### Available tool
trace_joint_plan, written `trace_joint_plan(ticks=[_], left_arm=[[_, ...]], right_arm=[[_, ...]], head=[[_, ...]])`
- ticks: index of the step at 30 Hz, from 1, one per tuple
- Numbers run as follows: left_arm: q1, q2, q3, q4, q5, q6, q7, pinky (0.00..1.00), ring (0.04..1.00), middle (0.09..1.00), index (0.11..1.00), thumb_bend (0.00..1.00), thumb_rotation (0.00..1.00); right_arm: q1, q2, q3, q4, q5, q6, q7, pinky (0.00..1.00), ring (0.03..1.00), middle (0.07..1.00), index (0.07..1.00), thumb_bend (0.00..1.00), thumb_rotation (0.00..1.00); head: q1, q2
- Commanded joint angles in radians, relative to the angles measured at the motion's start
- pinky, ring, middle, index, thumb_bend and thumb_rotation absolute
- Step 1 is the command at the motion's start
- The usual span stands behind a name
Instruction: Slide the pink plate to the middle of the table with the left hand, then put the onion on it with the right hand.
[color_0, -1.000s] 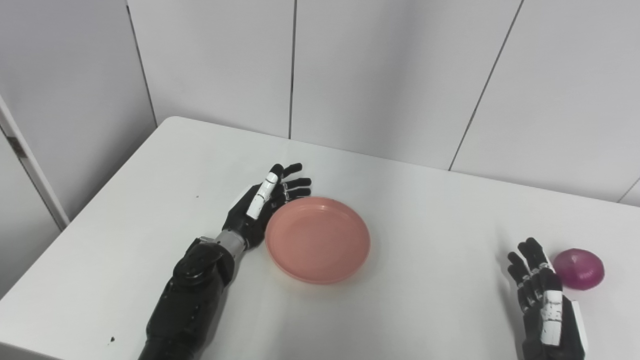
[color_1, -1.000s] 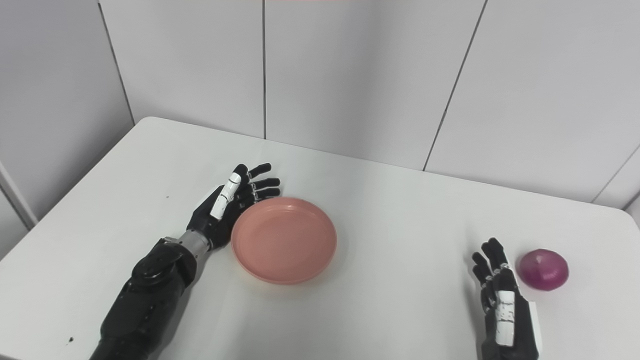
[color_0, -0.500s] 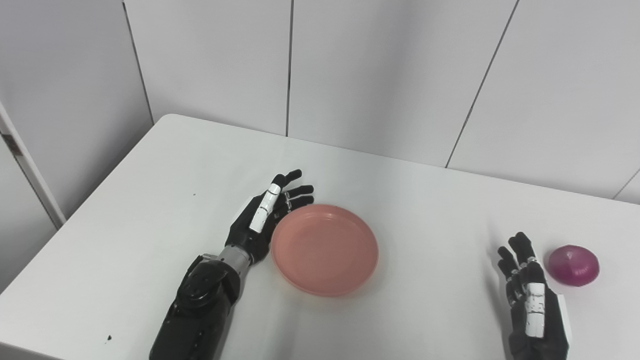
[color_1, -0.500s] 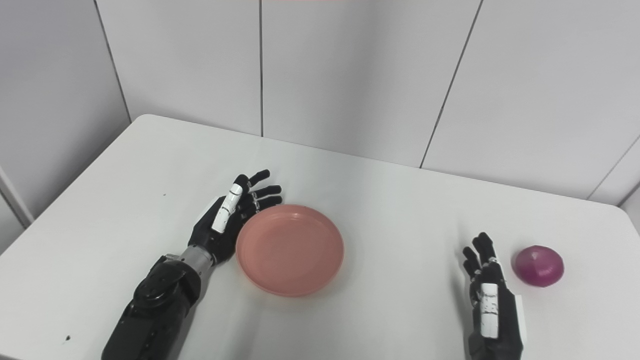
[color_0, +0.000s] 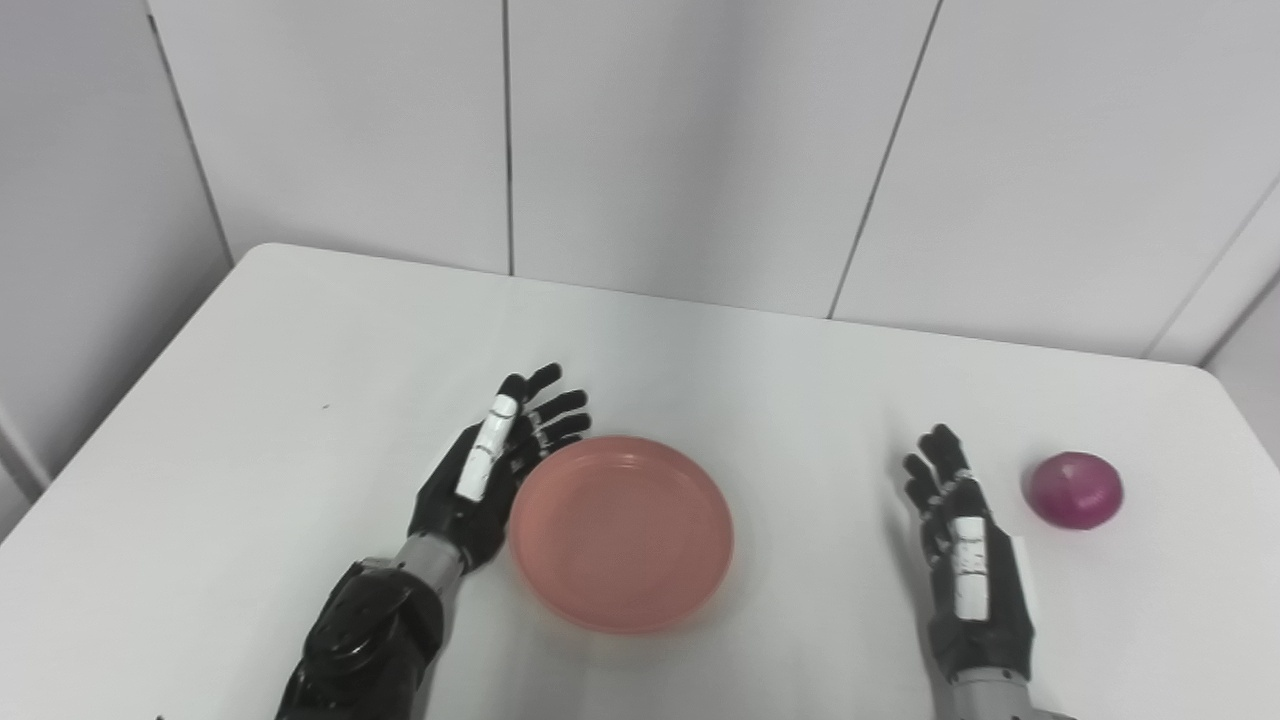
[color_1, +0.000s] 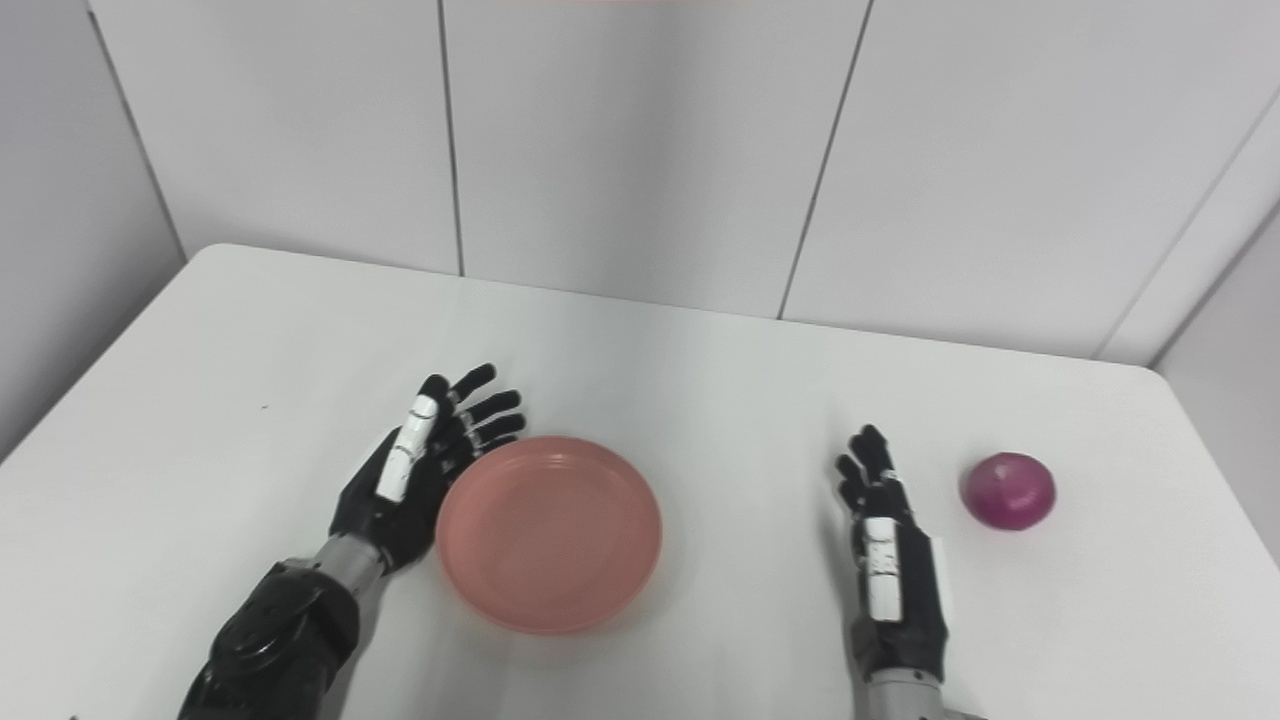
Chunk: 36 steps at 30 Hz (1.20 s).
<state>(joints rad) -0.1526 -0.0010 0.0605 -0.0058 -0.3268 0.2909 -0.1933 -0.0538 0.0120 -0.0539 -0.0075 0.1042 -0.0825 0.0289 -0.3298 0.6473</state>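
Note:
The pink plate (color_0: 622, 530) lies flat on the white table (color_0: 300, 340), a little left of the table's middle. My left hand (color_0: 495, 465) is open, fingers spread, its palm edge against the plate's left rim. A purple onion (color_0: 1076, 489) sits near the right edge of the table. My right hand (color_0: 962, 570) is open and upright, a hand's width to the left of the onion and not touching it. In the right eye view the plate (color_1: 548, 531), the onion (color_1: 1008, 490) and both hands, left (color_1: 425, 465) and right (color_1: 890, 570), appear the same way.
The table's rounded right corner (color_1: 1165, 385) and right edge lie close beyond the onion. Grey wall panels (color_0: 700, 140) stand right behind the table's far edge. A small dark speck (color_0: 324, 407) marks the left part of the tabletop.
The camera has turned to the right, so the whole scene has shifted left. The left hand has pushed the plate a little rightward. The right hand stays left of the onion.

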Motion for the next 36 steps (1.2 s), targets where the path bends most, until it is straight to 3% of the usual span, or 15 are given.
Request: trace_joint_plan(ticks=[1,7,18,27,36], left_arm=[[0.011,-0.009,-0.014,-0.014,-0.008,0.042,0.008,0.84,0.799,0.799,0.877,0.69,0.81],[0.012,-0.037,-0.021,-0.026,-0.006,0.056,0.032,0.86,0.807,0.813,0.879,0.69,0.79],[0.010,-0.079,-0.053,-0.069,0.002,0.103,0.063,0.88,0.816,0.813,0.907,0.63,0.83],[0.012,-0.116,-0.045,-0.114,-0.029,0.172,0.105,0.86,0.813,0.826,0.908,0.62,0.82],[0.020,-0.105,-0.070,-0.134,-0.037,0.174,0.104,0.88,0.820,0.833,0.919,0.61,0.83]], right_arm=[[0.014,0.028,0.014,0.037,-0.001,-0.009,-0.008,0.96,0.934,0.936,0.939,0.84,0.90],[0.003,0.044,0.020,0.056,-0.020,-0.020,-0.021,0.97,0.944,0.941,0.938,0.86,0.91],[-0.005,0.052,0.030,0.073,-0.034,-0.026,-0.030,0.98,0.953,0.958,0.953,0.85,0.92],[-0.017,0.057,0.033,0.083,-0.040,-0.022,-0.036,0.98,0.952,0.958,0.954,0.86,0.91],[-0.012,0.054,0.031,0.081,-0.042,-0.030,-0.037,0.97,0.946,0.954,0.952,0.86,0.92]], head=[[-0.011,-0.004],[-0.056,-0.009],[-0.088,-0.011],[-0.114,-0.011],[-0.090,-0.013]])
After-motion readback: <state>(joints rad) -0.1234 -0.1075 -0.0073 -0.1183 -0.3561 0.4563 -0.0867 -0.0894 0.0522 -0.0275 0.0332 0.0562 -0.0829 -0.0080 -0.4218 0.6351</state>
